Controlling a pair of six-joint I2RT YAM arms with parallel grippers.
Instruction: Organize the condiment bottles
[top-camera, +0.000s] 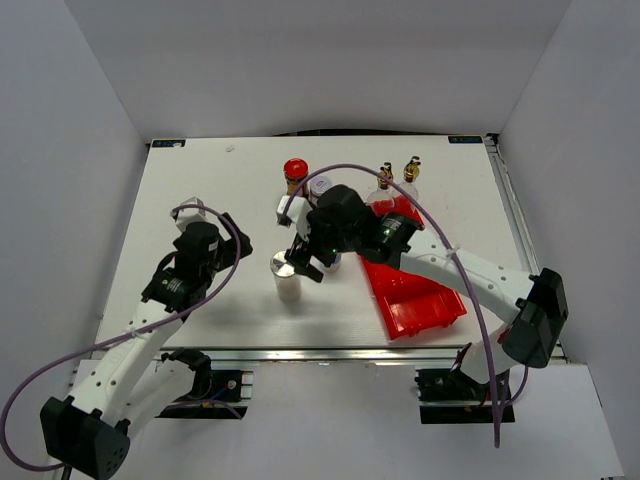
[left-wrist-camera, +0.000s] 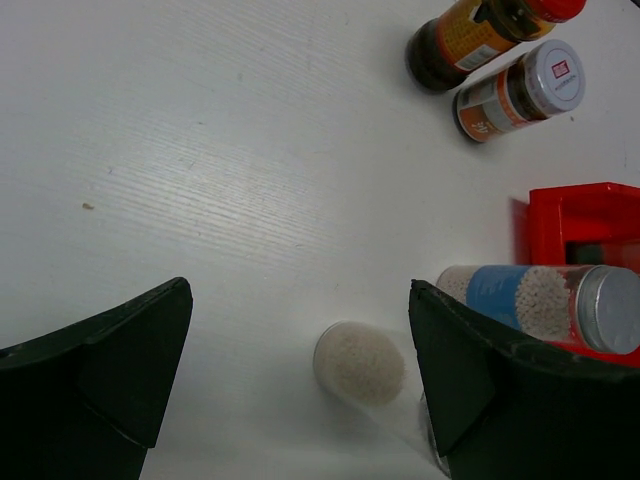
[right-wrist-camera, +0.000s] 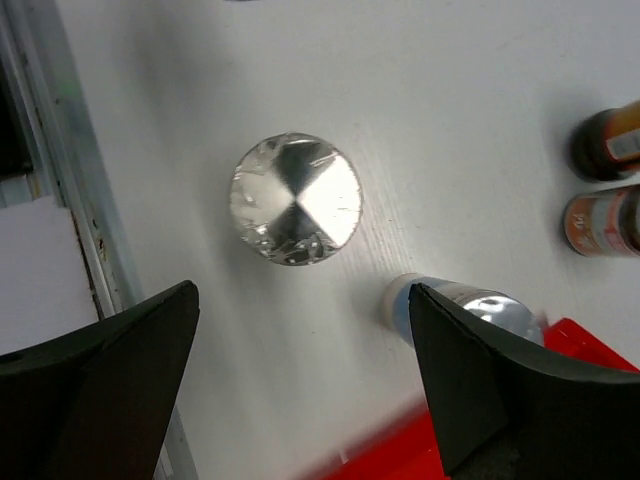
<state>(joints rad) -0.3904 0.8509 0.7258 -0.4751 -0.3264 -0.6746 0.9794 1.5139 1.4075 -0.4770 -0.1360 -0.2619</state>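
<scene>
- two hands, both spread wide, neither holding anything: left hand, right hand.
- one silver-topped shaker stands upright on the table just ahead of the right hand, in line with the gap between its fingers and untouched.
- second shaker, blue-labelled, sits close beside one right-hand finger, at the edge of the red bin.
- red-lidded jar and grey-lidded jar stand side by side, well ahead of the left hand.
- bottle and second bottle, both gold-stoppered, stand beyond the right hand at the bin's far end; whether they are inside it, cannot tell.
</scene>
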